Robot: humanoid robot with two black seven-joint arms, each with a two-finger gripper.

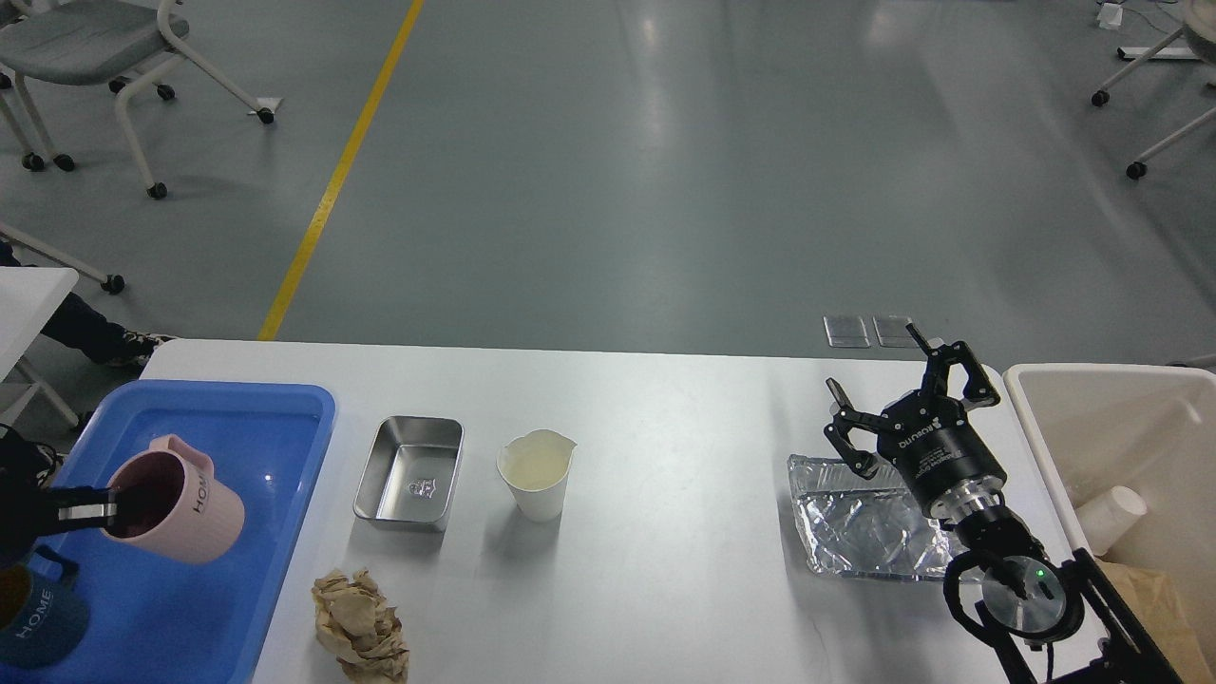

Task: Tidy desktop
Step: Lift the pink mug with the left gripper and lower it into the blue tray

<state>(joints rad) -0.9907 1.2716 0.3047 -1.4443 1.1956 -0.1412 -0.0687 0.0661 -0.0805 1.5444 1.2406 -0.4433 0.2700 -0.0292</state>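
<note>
The white desktop (665, 589) spans the view. My left gripper (112, 506) is shut on the rim of a pink "HOME" mug (180, 508) and holds it tilted over the blue tray (228, 408) at the left. A dark blue "HOME" mug (33, 608) sits in the tray's near corner. On the desktop lie a steel tin (408, 472), a white paper cup (537, 473), a crumpled brown paper (359, 622) and a foil tray (864, 518). My right gripper (902, 399) is open and empty high above the foil tray's far edge.
A cream bin (1121, 418) stands at the right edge and holds a paper cup (1113, 518) and brown paper. Chairs stand on the grey floor beyond the table.
</note>
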